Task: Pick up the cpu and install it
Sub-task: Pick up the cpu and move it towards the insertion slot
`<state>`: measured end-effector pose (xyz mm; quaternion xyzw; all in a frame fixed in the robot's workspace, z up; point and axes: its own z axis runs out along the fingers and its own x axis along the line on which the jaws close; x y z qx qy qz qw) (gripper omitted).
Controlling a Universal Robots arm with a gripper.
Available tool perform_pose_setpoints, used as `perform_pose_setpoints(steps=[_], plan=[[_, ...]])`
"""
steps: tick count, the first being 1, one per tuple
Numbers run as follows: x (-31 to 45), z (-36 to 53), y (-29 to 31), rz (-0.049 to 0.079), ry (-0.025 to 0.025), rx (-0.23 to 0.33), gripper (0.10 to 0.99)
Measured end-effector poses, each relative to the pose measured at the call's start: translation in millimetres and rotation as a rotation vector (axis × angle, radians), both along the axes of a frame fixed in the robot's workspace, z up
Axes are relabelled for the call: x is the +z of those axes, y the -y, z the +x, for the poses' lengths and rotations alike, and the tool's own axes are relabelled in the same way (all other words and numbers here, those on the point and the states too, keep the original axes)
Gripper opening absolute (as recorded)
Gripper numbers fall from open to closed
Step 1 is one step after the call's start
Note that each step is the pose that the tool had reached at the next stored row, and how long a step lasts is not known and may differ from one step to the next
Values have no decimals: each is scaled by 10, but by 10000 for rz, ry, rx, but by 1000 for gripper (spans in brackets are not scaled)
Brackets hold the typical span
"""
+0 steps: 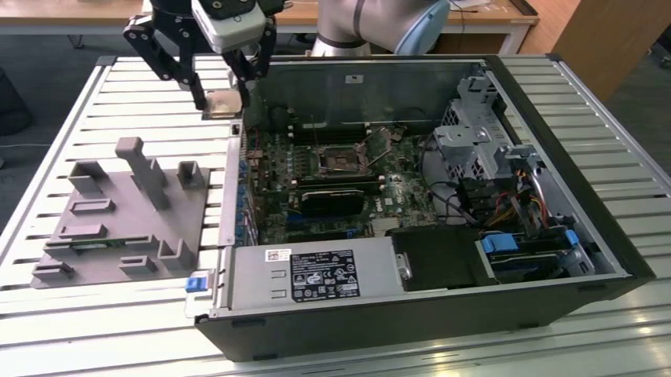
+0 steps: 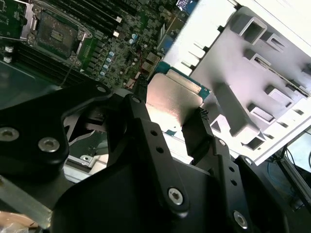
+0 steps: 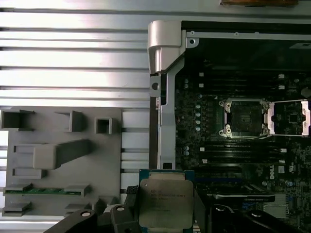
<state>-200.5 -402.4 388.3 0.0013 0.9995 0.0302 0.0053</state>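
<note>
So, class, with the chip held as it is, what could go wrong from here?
The gripper pinches the cpu by its edges only, so it might slip or tilt. It hangs near the case wall; a low sideways move could clip that wall. A skewed placement may damage the open socket.

There is one cpu [image 3: 165, 204], one claw [image 1: 223, 102], one grey tray [image 1: 126, 224], one computer case [image 1: 419, 322], one socket [image 3: 243, 116] and one green strip [image 3: 41, 191].
</note>
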Motion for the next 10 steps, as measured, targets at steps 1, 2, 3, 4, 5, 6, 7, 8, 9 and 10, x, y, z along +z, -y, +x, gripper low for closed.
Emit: perform_pose_setpoints(steps=[1,2,3,4,5,6,7,8,9,10], plan=[[0,11,0,0,1,0,537],[0,21,0,0,0,0,537],[-1,30,0,0,0,0,537],[-1,40,0,0,0,-1,537],[-1,49,0,0,0,0,537],[-1,60,0,0,0,0,537],[-1,69,0,0,0,0,537],[-1,78,0,-1,0,0,537],[-2,87,0,0,0,0,537],[-2,96,0,0,0,0,537]])
